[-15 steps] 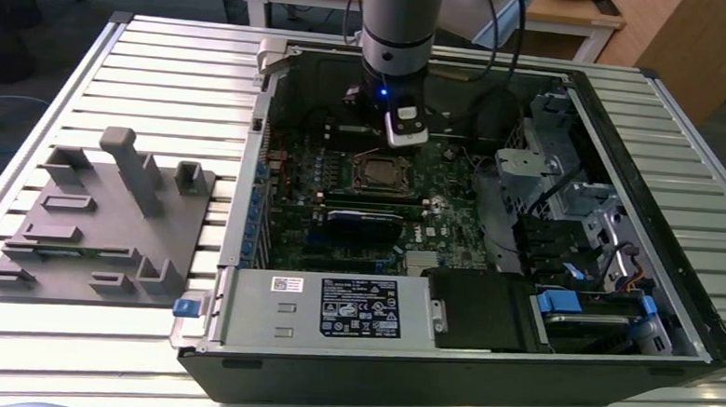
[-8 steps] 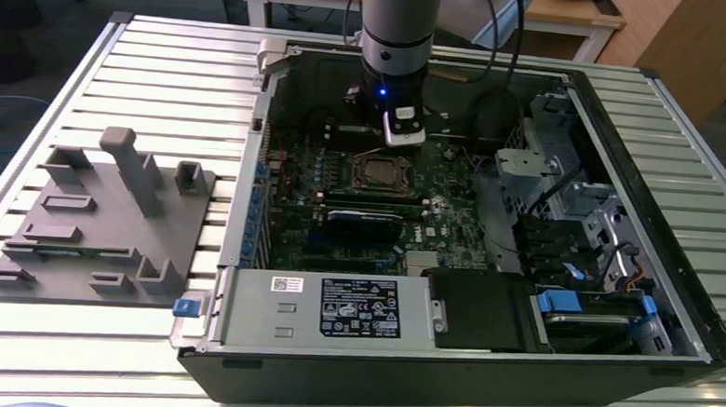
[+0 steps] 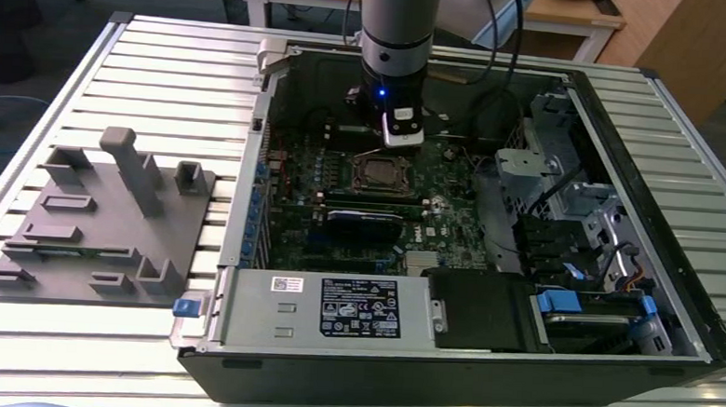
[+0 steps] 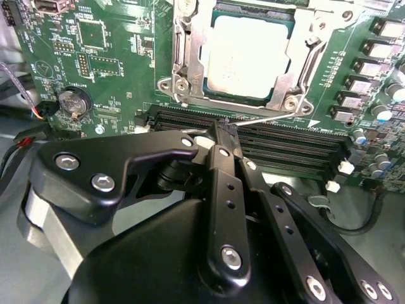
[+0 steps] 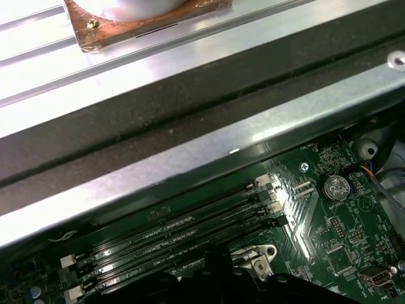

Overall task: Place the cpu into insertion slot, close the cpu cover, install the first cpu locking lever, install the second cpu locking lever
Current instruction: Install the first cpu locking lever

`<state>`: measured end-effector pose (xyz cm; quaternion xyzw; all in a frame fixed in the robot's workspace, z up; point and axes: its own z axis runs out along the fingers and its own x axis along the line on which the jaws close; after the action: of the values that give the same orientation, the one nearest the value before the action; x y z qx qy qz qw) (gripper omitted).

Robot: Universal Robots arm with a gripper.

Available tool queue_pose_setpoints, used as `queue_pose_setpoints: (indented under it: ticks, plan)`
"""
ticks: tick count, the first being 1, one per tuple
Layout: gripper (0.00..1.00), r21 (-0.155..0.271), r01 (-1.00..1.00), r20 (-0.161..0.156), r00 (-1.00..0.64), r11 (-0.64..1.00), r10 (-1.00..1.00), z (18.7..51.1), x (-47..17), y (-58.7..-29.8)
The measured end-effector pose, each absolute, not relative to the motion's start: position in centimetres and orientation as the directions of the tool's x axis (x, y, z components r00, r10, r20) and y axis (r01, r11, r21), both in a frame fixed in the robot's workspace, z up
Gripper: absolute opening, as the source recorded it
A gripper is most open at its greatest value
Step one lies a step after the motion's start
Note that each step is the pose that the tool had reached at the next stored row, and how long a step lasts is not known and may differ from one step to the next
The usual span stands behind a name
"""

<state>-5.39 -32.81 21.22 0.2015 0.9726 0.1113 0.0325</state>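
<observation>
Exterior view: the arm [image 3: 397,37] is hanging over an open computer case [image 3: 453,381] that is lying on the slatted table [image 3: 171,72]. In the upper middle of the frame its pincer [image 3: 400,142] is hovering just above the insertion slot [image 3: 378,174] on the green motherboard [image 3: 300,219]. A grey parts fixture [image 3: 101,218] is sitting on the table at the exterior view's left, beside the case.

In the second wrist view the cpu [image 4: 250,54] is lying flat in the slot. Its silver top is showing through the window of the cpu cover [image 4: 304,63], which is lying down over it. The pincer's black fingers [image 4: 221,171] are pressing together, clenched. Their tips are meeting the end of a thin wire locking lever [image 4: 272,118], which is running between the cover's edge and the black memory slots [image 4: 297,142]. Whether the wire is pinched between the tips, I cannot tell. A coin battery [image 4: 74,102] is sitting on the board, apart from the socket.
</observation>
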Motion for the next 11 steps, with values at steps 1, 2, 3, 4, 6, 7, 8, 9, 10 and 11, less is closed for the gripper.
queue_pose_setpoints:
  ticks: [1,2,3,4,6,7,8,9,10,11]
  plan:
    - [0.10,0.230,0.385,-0.018,-0.917,0.894,0.399,21.22,-5.39,-32.81]
    - [0.10,0.230,0.385,-0.019,-0.917,0.894,0.399,21.19,-5.39,-32.81]
    - [0.10,0.230,0.385,-0.020,-0.917,0.894,0.399,21.15,-5.39,-32.80]
    - [0.10,0.231,0.384,-0.021,-0.917,0.894,0.399,21.12,-5.39,-32.81]
    - [0.10,0.232,0.384,-0.023,-0.917,0.894,0.399,21.03,-5.39,-32.81]
    - [0.10,0.232,0.384,-0.023,-0.916,0.894,0.400,21.02,-5.39,-32.79]
    - [0.10,0.232,0.384,-0.023,-0.916,0.894,0.400,21.01,-5.39,-32.75]
    - [0.10,0.232,0.385,-0.023,-0.916,0.893,0.401,21.00,-5.39,-32.70]
    - [0.10,0.232,0.385,-0.023,-0.916,0.893,0.401,20.99,-5.39,-32.64]
    - [0.10,0.232,0.386,-0.023,-0.915,0.893,0.402,20.98,-5.39,-32.59]
